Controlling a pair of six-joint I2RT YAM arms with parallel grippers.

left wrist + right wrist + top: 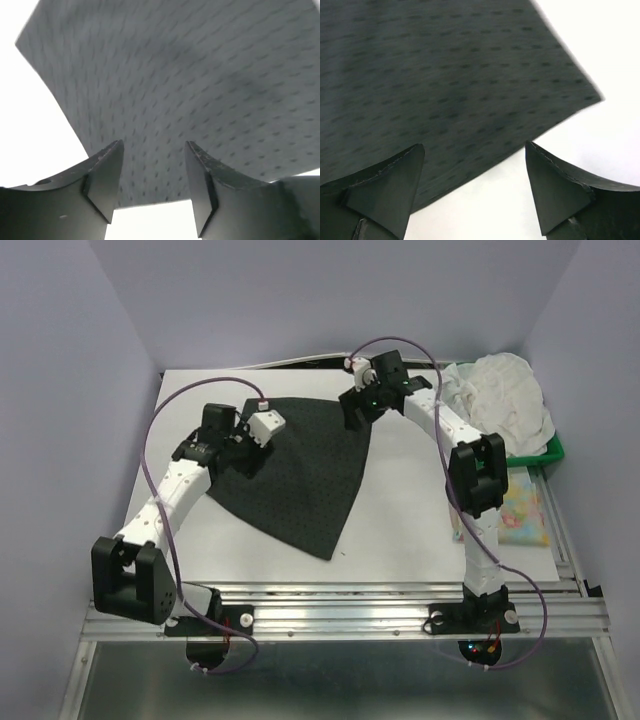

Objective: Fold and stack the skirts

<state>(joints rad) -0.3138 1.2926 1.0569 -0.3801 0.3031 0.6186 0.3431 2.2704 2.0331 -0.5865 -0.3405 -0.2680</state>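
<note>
Hovering with jaws spread and empty, the left claw (154, 146) and right claw (475, 147) sit over the left part and far right corner of the dark skirt (300, 470), lying flat on the table (410, 530). Closing too shallow could catch only one layer, so the fold would drag crooked or slip free.

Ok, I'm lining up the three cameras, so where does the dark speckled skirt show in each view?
Top external: the dark skirt lies spread flat, just left of the picture's centre.
Left wrist: it fills most of the frame, with its edge near the bottom.
Right wrist: it covers the upper left, with one corner pointing right.
Shared landmark: the white table, bright beside the cloth's edges in all three views.
</note>
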